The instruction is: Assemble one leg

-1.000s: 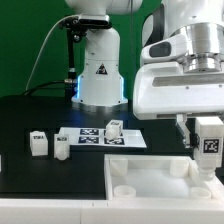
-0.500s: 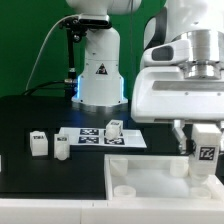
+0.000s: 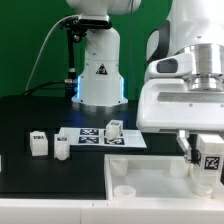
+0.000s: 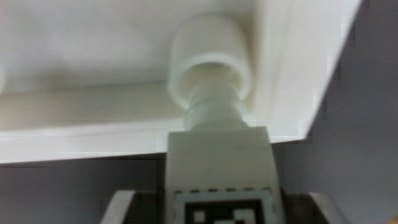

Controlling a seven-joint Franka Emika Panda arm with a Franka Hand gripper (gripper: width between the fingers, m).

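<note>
My gripper (image 3: 207, 160) is shut on a white tagged leg (image 3: 211, 158) at the exterior view's right, just above the large white panel (image 3: 150, 178). In the wrist view the held leg (image 4: 222, 160) fills the middle, its threaded tip pointing at a round corner socket (image 4: 217, 72) of the panel (image 4: 89, 100); I cannot tell whether the tip touches the socket. Three other legs lie on their sides: one (image 3: 39, 142) and another (image 3: 62, 146) at the left, and a third (image 3: 115, 128) on the marker board.
The marker board (image 3: 95, 137) lies flat on the black table between the loose legs and the panel. The robot's white base (image 3: 98, 70) stands behind it. A green backdrop lies beyond.
My gripper has moved down with the leg, closer to the panel's corner.
</note>
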